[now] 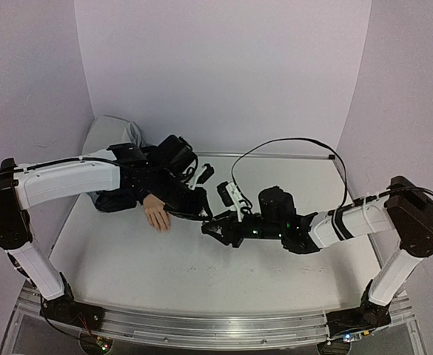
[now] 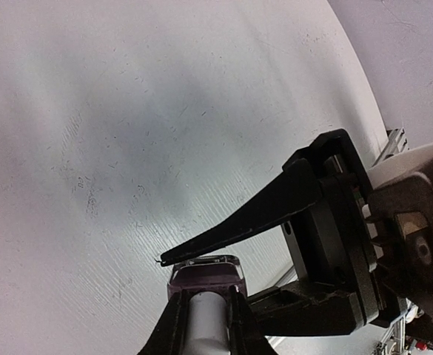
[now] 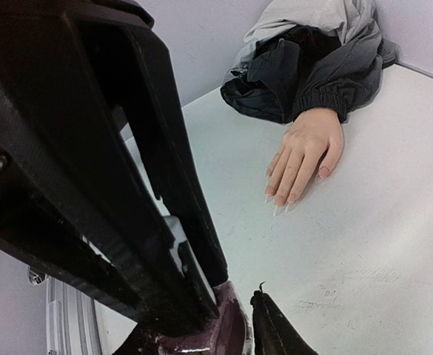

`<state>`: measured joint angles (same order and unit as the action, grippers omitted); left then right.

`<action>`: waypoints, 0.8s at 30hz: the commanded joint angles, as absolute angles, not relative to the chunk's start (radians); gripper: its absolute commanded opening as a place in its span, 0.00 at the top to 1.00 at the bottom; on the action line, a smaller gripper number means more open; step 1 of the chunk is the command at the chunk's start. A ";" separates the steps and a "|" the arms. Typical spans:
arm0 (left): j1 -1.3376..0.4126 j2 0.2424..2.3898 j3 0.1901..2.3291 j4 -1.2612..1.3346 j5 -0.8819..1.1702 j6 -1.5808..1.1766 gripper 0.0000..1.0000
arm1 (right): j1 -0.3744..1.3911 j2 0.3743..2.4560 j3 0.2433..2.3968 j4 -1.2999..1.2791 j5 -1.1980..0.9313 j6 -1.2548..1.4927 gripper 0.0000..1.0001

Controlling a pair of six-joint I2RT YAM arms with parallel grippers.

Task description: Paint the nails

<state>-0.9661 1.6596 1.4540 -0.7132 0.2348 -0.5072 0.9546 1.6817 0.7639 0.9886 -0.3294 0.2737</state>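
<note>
The left fingers [image 2: 170,331] are clenched on the white cap [image 2: 205,318] of the polish bottle [image 2: 205,272], whose purple glass body juts out beyond them. The right fingers [image 2: 238,222] straddle that glass body with one tip at its far edge. Whether they grip it I cannot tell.

In the overhead view both sets of fingers meet mid-worktop [image 1: 201,288]. The mannequin hand [image 3: 305,151] lies near them at about 9 o'clock, flat and palm down. Its long axis runs from the black sleeve [image 3: 305,81] at 11 o'clock to fingertips at 5 o'clock. The nails [image 3: 278,210] sit at that near end, apart from the bottle. The left arm is nearer, so I judge any brush must travel toward 9 o'clock.
</note>
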 commanded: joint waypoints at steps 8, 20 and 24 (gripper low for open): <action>-0.963 1.601 1.448 -0.667 0.222 -0.512 1.00 | 0.963 1.676 0.793 1.055 -0.336 0.280 0.88; -0.954 1.384 1.303 -0.476 0.256 -0.460 0.33 | 0.961 1.560 0.726 1.114 -0.368 0.337 1.00; -0.947 1.246 1.166 -0.256 0.390 -0.421 0.13 | 0.960 1.496 0.691 1.214 -0.565 0.367 1.00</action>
<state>-0.9554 1.3827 1.2449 -0.5220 0.2665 -0.4686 0.9592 1.5940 0.7063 1.0359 -0.3782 0.3202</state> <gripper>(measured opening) 0.827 0.229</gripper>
